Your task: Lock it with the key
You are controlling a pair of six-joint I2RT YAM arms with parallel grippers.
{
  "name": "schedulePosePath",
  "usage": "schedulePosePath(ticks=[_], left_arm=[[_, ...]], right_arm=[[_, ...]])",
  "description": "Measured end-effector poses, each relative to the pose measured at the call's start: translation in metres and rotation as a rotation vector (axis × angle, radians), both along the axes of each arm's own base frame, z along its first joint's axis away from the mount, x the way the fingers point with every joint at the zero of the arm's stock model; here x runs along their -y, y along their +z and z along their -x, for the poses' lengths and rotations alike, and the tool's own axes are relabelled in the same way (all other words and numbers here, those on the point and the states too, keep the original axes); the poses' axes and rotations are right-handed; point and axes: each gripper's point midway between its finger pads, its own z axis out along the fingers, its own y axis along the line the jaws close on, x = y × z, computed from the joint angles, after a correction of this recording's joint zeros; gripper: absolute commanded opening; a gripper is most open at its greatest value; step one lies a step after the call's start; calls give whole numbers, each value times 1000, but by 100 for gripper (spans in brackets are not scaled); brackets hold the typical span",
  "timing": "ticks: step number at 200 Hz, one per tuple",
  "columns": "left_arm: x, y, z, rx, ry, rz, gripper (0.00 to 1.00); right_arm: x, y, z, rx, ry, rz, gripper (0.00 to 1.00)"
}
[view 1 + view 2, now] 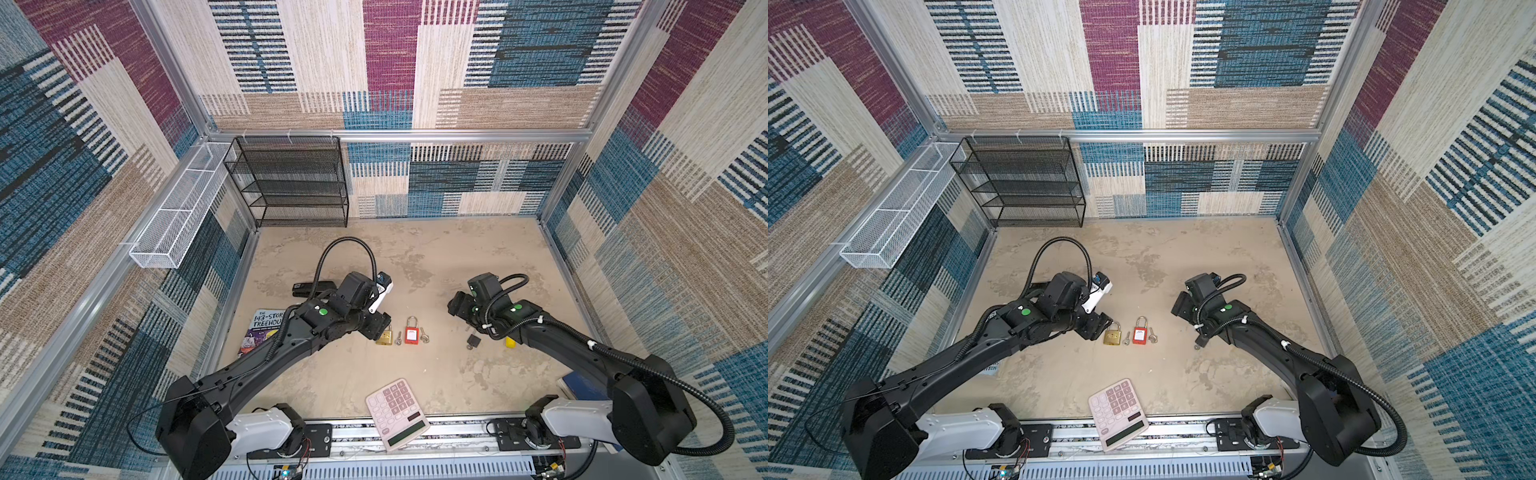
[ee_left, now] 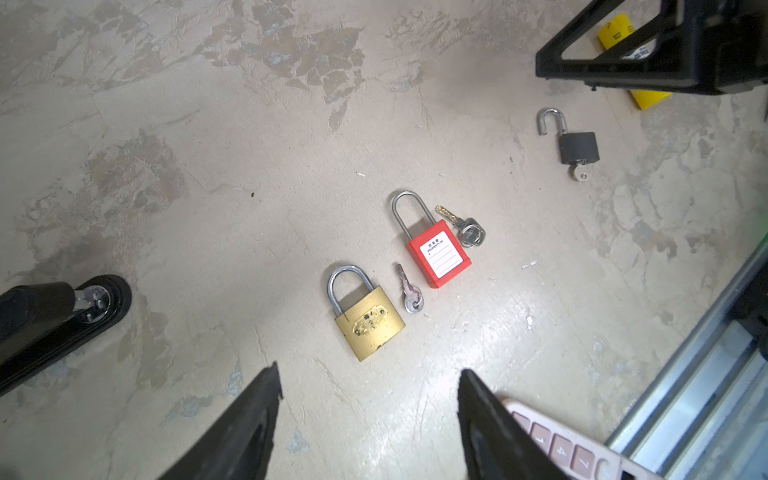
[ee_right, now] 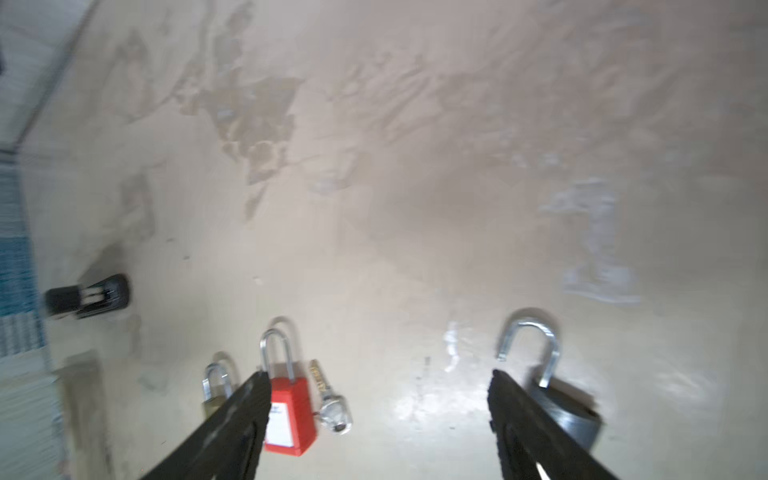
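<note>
Right wrist view: right hand (image 3: 378, 374) hung released, empty, near black padlock (image 3: 577, 415); its open shackle (image 3: 551, 361) needed pressing home squarely.

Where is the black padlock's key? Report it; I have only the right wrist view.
Observer: The key sits in the keyway of the black padlock, at the end opposite its open shackle.
Operator: Report the brass padlock; I see only its shackle.
Observer: It lies flat with the shackle closed, and a second key lies between it and the red padlock.
Operator: State where the left pincer is.
Observer: It hovers open beside the brass padlock, holding nothing.
</note>
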Motion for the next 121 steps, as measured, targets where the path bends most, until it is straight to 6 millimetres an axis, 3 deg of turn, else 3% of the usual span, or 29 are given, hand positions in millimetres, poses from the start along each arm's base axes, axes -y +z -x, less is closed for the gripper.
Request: schedulePosePath(ticks=[27,65,121], left_arm=[[2,-1,1,0,-7,0,69],[4,-7,-1,-13,-9,-11,69],[10,-10,-5,-21,-14,-18,69]], right_arm=[[21,-22,14,-104,-15,132,83],[43,-36,32,-161,-21,236,82],[46,-63,53,-248,50,263,76]])
